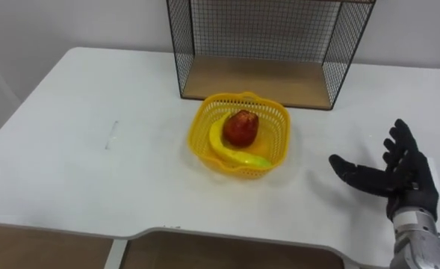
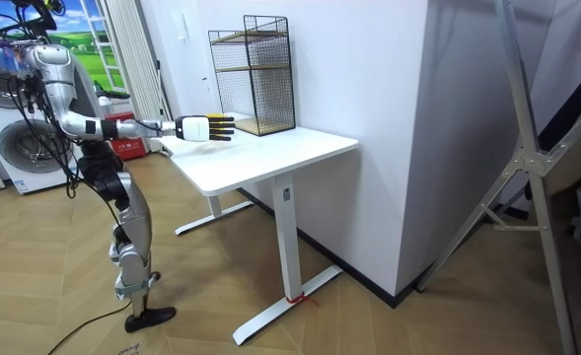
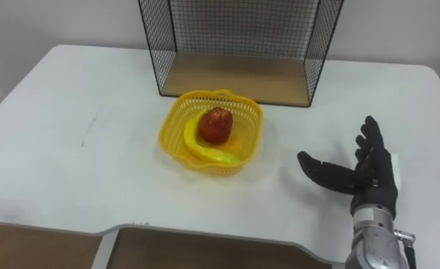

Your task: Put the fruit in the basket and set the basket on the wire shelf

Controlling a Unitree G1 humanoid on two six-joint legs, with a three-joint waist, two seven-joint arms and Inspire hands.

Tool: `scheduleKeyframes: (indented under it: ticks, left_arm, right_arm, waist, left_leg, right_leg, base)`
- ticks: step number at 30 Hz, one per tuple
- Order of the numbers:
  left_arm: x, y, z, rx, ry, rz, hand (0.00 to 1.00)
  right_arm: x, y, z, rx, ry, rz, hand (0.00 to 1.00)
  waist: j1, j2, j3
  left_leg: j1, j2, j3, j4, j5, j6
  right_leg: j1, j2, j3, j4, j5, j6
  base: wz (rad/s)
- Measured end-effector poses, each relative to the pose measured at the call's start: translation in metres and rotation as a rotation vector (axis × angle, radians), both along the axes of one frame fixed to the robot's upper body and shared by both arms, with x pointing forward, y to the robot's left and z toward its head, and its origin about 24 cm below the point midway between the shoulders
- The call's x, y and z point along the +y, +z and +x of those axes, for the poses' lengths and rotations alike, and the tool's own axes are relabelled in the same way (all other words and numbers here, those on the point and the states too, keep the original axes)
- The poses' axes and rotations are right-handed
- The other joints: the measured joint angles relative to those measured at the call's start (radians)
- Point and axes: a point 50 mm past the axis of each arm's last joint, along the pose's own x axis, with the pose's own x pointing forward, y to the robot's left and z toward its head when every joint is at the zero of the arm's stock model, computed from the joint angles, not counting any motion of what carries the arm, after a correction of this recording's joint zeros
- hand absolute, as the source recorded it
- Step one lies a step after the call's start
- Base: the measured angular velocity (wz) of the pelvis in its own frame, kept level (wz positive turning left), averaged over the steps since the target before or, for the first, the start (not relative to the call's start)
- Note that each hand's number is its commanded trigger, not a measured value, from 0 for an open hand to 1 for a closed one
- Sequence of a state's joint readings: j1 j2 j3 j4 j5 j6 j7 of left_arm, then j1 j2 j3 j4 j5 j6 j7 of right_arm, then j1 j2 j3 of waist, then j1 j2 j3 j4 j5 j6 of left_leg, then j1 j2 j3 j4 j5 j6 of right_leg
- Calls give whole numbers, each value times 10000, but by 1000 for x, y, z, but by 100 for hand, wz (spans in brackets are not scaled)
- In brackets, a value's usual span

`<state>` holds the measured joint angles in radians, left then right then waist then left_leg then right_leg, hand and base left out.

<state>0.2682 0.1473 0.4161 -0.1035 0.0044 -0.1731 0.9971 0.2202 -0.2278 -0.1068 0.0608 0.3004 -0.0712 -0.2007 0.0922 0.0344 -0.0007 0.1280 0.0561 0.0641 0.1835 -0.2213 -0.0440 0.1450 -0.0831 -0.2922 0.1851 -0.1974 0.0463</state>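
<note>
Fingers [image 1: 397,142] spread wide and empty, right of the loaded basket [image 1: 199,140].
Apple [image 1: 240,127] and banana [image 1: 238,157] lie in the basket on the table [image 1: 93,149], just before the wire shelf [image 1: 279,82]; the right hand [image 1: 406,179] is apart. A one-sided grab could tip it, spilling fruit.

Yellow basket [image 3: 211,142] holding apple [image 3: 215,125] and banana [image 3: 205,152], wire shelf [image 3: 238,48] behind, right hand [image 3: 365,179] spread

Basket [image 1: 240,134] holding fruit [image 1: 240,128] before wire shelf [image 1: 268,48].
</note>
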Motion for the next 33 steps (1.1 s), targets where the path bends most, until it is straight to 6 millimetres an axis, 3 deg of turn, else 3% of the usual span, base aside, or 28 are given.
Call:
scheduleKeyframes:
  ticks: [2, 4, 11, 15, 20, 22, 25, 33]
  left_arm:
    - [-2, 3, 2, -151, -293, 226, 0]
    - [-6, 8, 9, -289, -767, 461, 0]
    - [-29, 19, 33, -556, -3297, 729, 0]
    - [-48, 14, 45, -129, -4943, 581, 0]
    - [-75, -3, 60, 692, -7102, 146, 0]
    - [-83, -8, 64, 980, -7918, 39, 0]
    - [-93, -13, 67, 1022, -8888, -463, 0]
    - [-106, -23, 80, 158, -10701, -2727, 0]
  right_arm:
    - [0, 1, 0, -155, 92, -12, 0]
    - [1, 1, 0, -155, 192, 11, 0]
    - [7, 1, 2, -340, 691, 207, 0]
    - [10, 2, 3, -464, 964, 305, 0]
    - [29, 1, 7, -816, 1566, 685, 0]
    - [37, 0, 9, -939, 1846, 856, 0]
    - [47, 0, 11, -1118, 2101, 1407, 0]
    - [59, -8, 20, -1277, 2413, 3332, 0]
  waist:
    - [-61, 85, 47]
    - [-184, 111, 45]
    - [-176, 4, 36]
    - [-311, 7, 34]
    - [-345, 6, 42]
    - [-414, -55, 90]
    - [-494, -142, 158]
    - [-570, -133, 170]
  left_leg:
    - [-4, -5, -37, 14, 0, 0]
    - [29, -4, -85, 60, 1, 0]
    - [48, -12, -44, 72, 1, 0]
    - [46, -8, 12, 140, 1, 0]
    - [95, -3, 128, 122, 1, 0]
    - [56, 1, 174, 120, 1, 0]
    - [40, 0, 189, 123, 1, 0]
    - [55, 13, 336, 127, 1, 0]
  right_leg:
    - [18, -8, -55, -2, -1, 2]
    - [41, -9, -85, 0, -1, 2]
    - [-40, -18, -31, 34, -2, 3]
    - [-40, -13, 31, 35, 1, -2]
    - [-23, -3, 158, 45, 4, -4]
    - [-61, -3, 211, 58, 25, -1]
    - [-69, 0, 225, 56, 31, 2]
    - [-202, 2, 415, 183, 45, 5]
  base:
    - [8]
    - [5]
    - [-2]
    - [-3]
    - [-6]
    - [-6]
    - [0]
    - [-6]
